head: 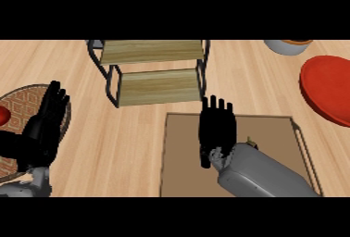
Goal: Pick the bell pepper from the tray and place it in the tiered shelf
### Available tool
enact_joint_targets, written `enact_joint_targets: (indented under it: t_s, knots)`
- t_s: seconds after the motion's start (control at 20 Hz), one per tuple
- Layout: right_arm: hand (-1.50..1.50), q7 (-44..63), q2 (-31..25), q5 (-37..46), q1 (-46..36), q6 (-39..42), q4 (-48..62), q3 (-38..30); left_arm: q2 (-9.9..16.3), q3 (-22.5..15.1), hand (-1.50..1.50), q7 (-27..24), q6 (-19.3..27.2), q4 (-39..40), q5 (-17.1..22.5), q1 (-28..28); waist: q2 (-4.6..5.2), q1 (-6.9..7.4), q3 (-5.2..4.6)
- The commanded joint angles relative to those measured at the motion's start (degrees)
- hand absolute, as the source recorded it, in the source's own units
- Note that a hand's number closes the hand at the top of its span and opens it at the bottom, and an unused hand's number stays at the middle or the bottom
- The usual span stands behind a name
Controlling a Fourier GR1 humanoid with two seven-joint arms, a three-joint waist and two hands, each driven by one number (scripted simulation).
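Part of tray [273,121] under right hand [217,125]

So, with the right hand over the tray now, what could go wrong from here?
1. The right hand lies flat and open over the tray, and the bell pepper is barely visible; it may be partly hidden under the hand, so a grasp may miss it.
2. The tiered shelf has dark side rails; a carried pepper or the forearm could catch them.
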Motion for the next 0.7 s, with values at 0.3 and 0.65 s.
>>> enact_joint_targets:
  t_s: [0.3,0.65]
  knots:
    - [-1.5,10.56,-1.07,4.5,7.2,4.9,-2.12,-1.66,-0.61,0.1,0.0,1.24,0.08,-2.17,-0.99,-0.15,0.2,0.06,0.11]
    - [-1.5,9.7,1.33,10.84,11.32,5.43,-7.33,-2.49,-1.13,2.58,0.0,-0.13,-2.38,2.31,0.04,-1.63,0.44,0.15,0.08]
